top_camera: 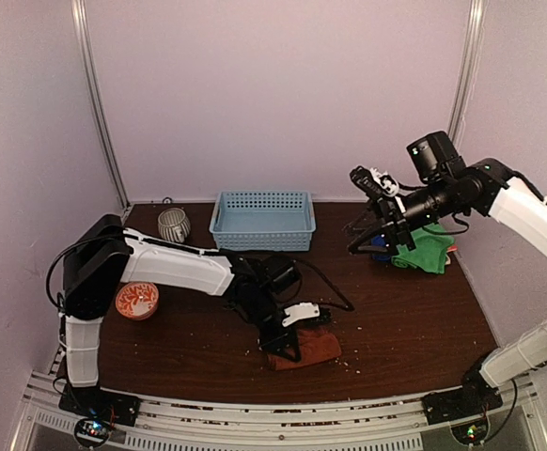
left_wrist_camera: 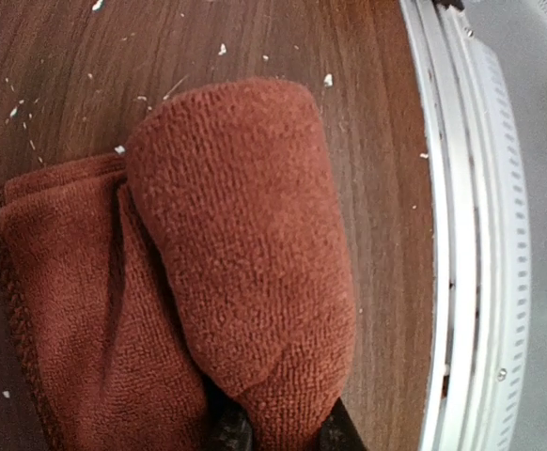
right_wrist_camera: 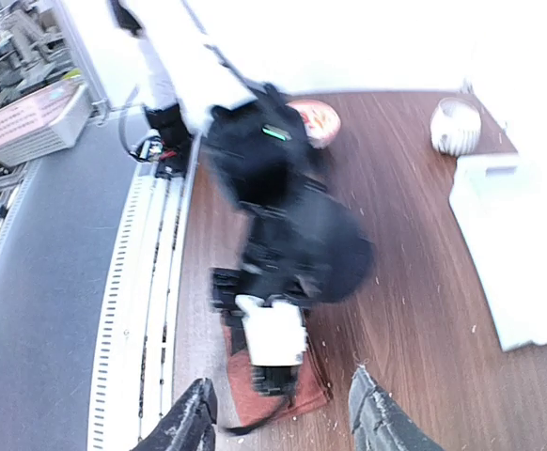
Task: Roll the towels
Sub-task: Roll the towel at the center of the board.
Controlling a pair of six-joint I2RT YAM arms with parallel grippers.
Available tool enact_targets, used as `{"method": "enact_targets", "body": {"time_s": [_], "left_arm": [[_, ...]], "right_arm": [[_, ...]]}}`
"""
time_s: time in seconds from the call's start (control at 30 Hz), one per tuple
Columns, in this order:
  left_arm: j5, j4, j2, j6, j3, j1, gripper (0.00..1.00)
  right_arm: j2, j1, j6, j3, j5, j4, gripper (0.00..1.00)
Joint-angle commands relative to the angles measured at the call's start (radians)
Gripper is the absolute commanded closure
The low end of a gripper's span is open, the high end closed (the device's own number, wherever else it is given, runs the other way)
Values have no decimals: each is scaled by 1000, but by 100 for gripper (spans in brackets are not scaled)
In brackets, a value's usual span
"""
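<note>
Towels lie at two spots on my dark wooden table (top_camera: 414,319): the green towel (top_camera: 426,249) is heaped at the far right, with the blue towel (top_camera: 380,246) mostly hidden behind my right arm, and the rust-red towel (top_camera: 309,348) sits by the near edge — half rolled. My left gripper (left_wrist_camera: 283,434) pinches that roll's end, its fingertips cut off by the frame. My right gripper (right_wrist_camera: 283,423) hangs with jaws apart, holding nothing — its view is blurred.
</note>
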Motion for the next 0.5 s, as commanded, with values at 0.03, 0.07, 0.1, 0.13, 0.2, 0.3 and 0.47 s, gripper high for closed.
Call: {"method": "enact_targets", "body": {"time_s": [0.03,0.07,0.1,0.13,0.2,0.3,0.47], "left_arm": [[272,-35,111,-80,3,89,87],[291,-34,123,-85,3,100,87],[311,-34,135,-90,4,107,87],[328,-42,150,-91,9,111,87],[329,-97,193,-74,46,113,87],[323,-128,224,-68,62,113,87],[314,-127,225,-72,70,113,86]], "right_arm": [[-53,83,-155,-37,-51,-55,53],[-47,122,-176,-43,-11,-85,55],[-45,166,-220,-57,43,-105,56],[-50,207,-236,-103,102,-85,58],[-80,286,-198,-226,260,47,61],[-85,370,-127,-387,456,234,58],[28,464,-103,-526,676,428,47]]}}
